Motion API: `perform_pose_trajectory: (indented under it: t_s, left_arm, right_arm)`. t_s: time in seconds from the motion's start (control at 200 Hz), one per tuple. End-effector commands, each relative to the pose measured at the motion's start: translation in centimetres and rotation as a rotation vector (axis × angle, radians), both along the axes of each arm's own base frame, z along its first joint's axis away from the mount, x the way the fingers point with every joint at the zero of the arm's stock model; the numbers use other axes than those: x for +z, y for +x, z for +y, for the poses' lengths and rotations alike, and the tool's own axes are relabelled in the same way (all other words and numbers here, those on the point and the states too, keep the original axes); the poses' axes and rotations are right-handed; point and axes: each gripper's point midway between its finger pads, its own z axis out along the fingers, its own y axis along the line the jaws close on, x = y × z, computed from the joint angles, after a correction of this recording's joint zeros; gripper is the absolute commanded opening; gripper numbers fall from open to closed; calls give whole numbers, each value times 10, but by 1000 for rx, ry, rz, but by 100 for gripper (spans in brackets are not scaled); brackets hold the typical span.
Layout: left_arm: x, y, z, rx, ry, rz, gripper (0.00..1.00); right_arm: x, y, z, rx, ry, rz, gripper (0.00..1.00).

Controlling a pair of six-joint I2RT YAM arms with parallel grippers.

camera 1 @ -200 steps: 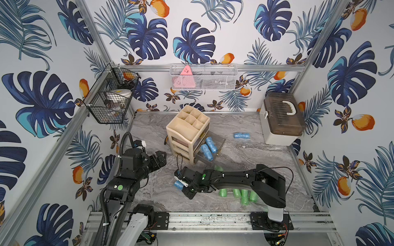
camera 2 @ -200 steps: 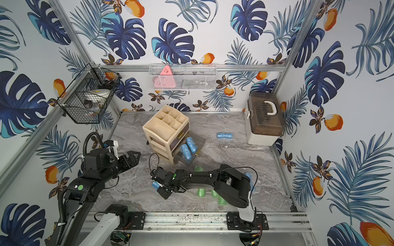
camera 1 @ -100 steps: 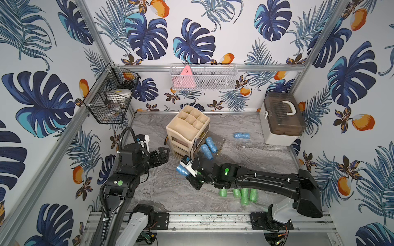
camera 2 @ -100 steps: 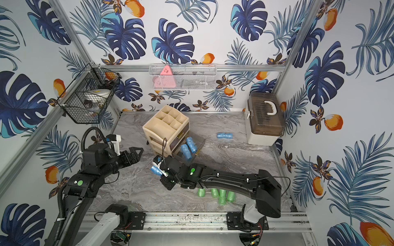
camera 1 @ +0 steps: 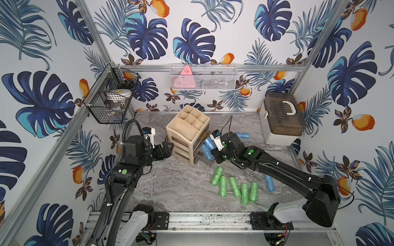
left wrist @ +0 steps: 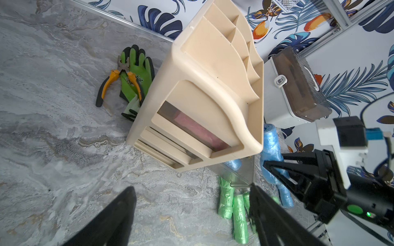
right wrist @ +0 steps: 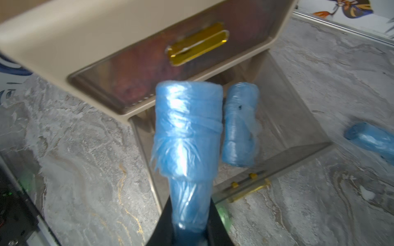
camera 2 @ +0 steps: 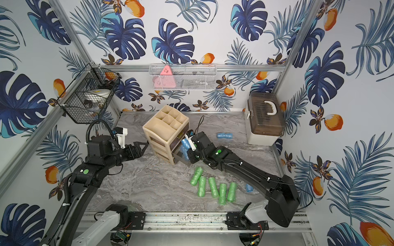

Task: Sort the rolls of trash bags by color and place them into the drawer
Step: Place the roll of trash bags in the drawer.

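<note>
- The blue roll (right wrist: 187,136) looks light, soft and crinkly — likely slippery and easily squashed, so best pinched gently mid-body.
- The right fingers (right wrist: 217,230) grip its end above the open drawer (right wrist: 283,155).
- Green rolls (camera 1: 234,187) lie on the bench (camera 1: 170,187), near right.
- The left fingers (left wrist: 125,204) stand wide apart — empty.

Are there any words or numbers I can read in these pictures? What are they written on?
No words or numbers can be read anywhere.
pink triangle in the white mesh basket: small dark marks, too small to read.
green glove: dark print, too blurred to read.
box latch: a small dark sign, no letters.
</note>
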Motion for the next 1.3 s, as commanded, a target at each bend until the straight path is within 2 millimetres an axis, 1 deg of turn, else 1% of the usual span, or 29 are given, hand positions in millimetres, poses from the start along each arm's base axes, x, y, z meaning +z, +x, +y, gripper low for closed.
perform_pose_trajectory:
  t_s: [0.0,0.11,0.21,0.295,0.525,0.6,0.846,0.956,1.021,1.161,1.291]
  left_arm:
    - [14,10,-6,-42,-6,-73,85]
    - [15,18,-12,-65,-34,-67,80]
    - [16,23,-13,-60,-47,-75,80]
    - [16,25,-13,-56,-50,-72,79]
    - [-4,22,-16,-42,-52,-33,77]
    - [-8,20,-17,-42,-48,-26,77]
    - [-9,20,-18,-44,-45,-28,77]
    - [-8,22,-17,-43,-42,-34,77]
    - [-8,23,-18,-46,-42,-35,78]
    - [-8,24,-18,-47,-39,-35,78]
    - [-7,26,-18,-47,-41,-38,78]
  right_arm:
    - [-3,6,-9,-11,-3,30,5]
    - [-7,20,-20,-50,-2,53,5]
    - [-12,32,-26,-69,2,71,5]
    - [-16,40,-25,-72,5,87,5]
    - [-26,58,-19,-79,-14,108,6]
    - [-26,64,-18,-82,-9,108,6]
    - [-24,79,-13,-81,-24,97,7]
    - [-31,86,-16,-84,-71,93,9]
    - [-38,88,-19,-81,-110,100,9]
    - [-46,91,-20,-75,-146,101,10]
    - [-54,92,-17,-60,-155,123,11]
